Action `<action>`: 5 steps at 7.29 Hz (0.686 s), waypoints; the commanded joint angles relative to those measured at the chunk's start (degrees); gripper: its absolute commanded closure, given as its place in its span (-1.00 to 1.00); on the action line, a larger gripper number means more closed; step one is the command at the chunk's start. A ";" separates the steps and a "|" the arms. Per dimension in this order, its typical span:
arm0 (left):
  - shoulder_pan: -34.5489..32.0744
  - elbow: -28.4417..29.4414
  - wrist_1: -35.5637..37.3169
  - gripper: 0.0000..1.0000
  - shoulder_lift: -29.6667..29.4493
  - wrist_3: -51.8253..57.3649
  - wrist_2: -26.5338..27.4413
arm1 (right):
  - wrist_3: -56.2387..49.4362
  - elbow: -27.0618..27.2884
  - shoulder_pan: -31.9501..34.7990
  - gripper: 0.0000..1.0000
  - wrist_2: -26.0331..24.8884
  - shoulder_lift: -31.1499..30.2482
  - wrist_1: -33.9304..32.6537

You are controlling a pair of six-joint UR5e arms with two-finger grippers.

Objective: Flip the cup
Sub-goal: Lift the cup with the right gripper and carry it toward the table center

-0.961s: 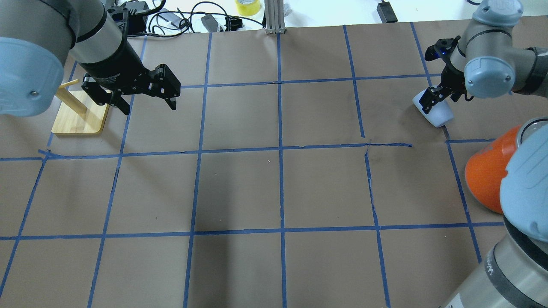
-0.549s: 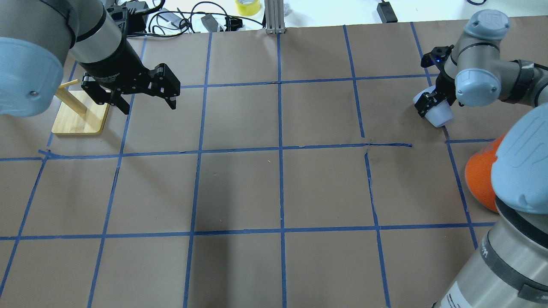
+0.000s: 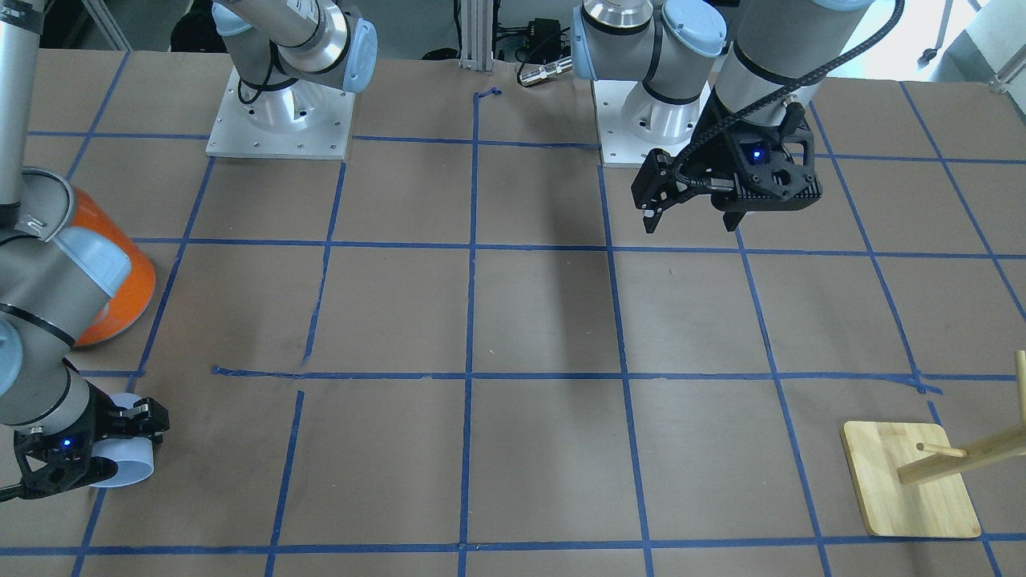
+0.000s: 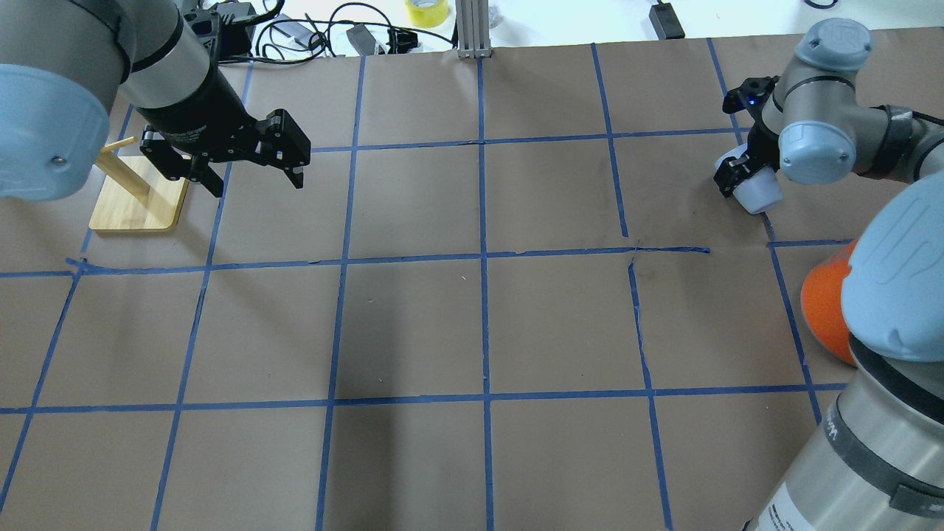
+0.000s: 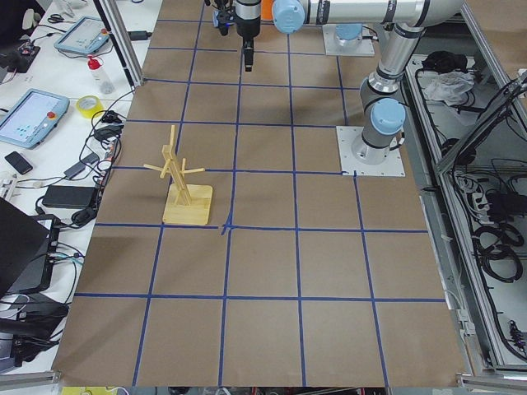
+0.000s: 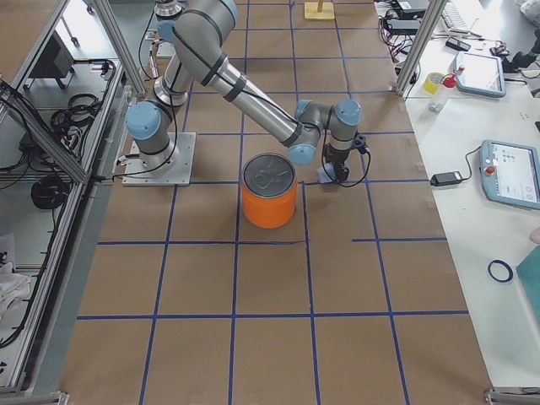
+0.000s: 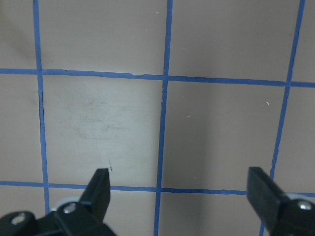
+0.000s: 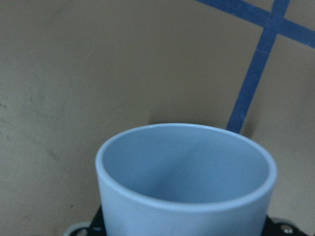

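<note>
two arms on show, and only one has anything in it. the right gripper [image 4: 746,181] is clamped on the cup [image 4: 759,193], a small pale blue-lavender tumbler, at the far right side of the tabletop [image 4: 472,324] in the overhead view. from the right wrist cam the cup [image 8: 187,187] fills the bottom of the shot with its open mouth tipped toward the lens, so you see straight into it, and the gripper fingers [image 8: 283,228] only just peek out at its sides. it's tilted rather than upright, low over the brown paper and just beside a blue tape line [image 8: 256,73]. can't tell if it's actually touching the paper.

the big orange can [image 6: 270,207] with the silver top stands upright near the cup, on the robot's side of it, and the two look apart. in the front-facing view the cup [image 3: 128,471] sits in the bottom left corner with the can [image 3: 120,264] above it.

the left gripper [image 4: 258,184] hangs over the other end of the tabletop with its fingers spread wide and nothing between them. its wrist cam shows only the two fingertips [image 7: 101,179] and taped paper below. a wooden peg stand [image 4: 140,199] on a square base sits just beside it, toward the table's left edge.

beyond the far edge there's a yellow tape roll [image 4: 426,11] and some black cables [image 4: 310,33].
</note>
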 commanded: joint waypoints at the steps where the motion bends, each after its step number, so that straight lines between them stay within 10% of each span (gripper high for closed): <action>1: 0.00 -0.09 -0.09 -1.00 0.00 0.00 0.00 | 3.02 -1.23 2.96 0.32 -0.56 -1.54 0.40; 5: 0.00 0.00 0.09 -1.00 0.00 0.09 0.09 | 3.49 -2.56 19.72 0.40 -4.15 -3.83 1.98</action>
